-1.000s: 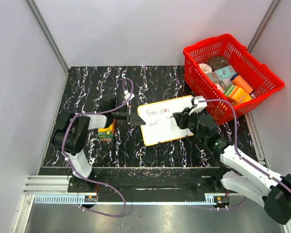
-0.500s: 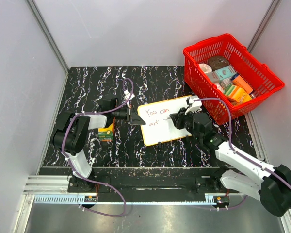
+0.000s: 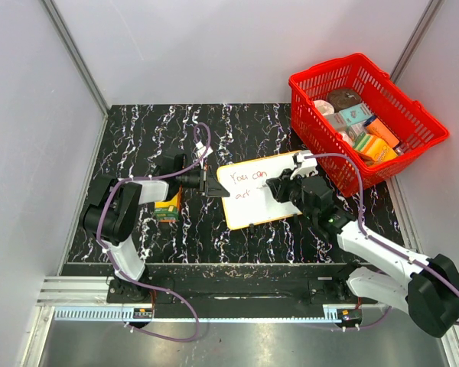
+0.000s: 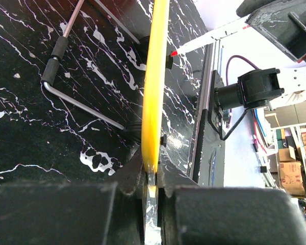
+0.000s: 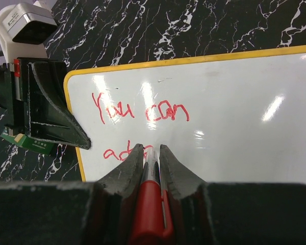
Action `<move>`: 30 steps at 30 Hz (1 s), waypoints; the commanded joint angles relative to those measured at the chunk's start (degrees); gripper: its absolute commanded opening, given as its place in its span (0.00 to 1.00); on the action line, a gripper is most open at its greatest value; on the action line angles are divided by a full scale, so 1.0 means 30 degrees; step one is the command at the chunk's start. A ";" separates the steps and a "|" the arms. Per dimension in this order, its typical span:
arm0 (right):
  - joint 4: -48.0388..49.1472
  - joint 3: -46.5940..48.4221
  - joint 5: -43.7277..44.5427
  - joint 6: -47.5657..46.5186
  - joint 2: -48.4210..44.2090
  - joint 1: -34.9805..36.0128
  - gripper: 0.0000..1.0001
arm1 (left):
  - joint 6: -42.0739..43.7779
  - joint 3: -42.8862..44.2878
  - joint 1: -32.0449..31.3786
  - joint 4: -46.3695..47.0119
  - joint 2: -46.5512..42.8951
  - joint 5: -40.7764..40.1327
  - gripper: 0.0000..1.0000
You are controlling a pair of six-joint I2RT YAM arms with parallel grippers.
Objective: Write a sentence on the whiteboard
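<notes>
The whiteboard stands propped up mid-table, white with a yellow rim. My left gripper is shut on its left edge, and the rim runs edge-on between the fingers. The sentence is red handwriting: "You can" on top, with a short second line partly hidden behind my right fingers. My right gripper is shut on a red marker. The marker's tip sits at the board's face, by the second line.
A red basket full of packets stands at the back right, close behind the right arm. A small green and orange packet lies by the left arm. A bent metal rod lies on the black marbled table.
My right gripper has shifted a little left over the board with the marker, along the second line. The left gripper and the board have stayed put.
</notes>
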 commanded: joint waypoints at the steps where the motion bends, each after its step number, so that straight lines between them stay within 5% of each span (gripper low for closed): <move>1: 0.1169 0.0526 0.0557 0.0258 0.0160 -0.0122 0.00 | 0.0724 0.0386 -0.0291 -0.0357 -0.0543 0.0126 0.00; 30: -0.0324 -0.0207 0.0880 0.0228 -0.0015 -0.0151 0.00 | 0.0928 0.0444 -0.0321 -0.0650 -0.0689 0.0067 0.00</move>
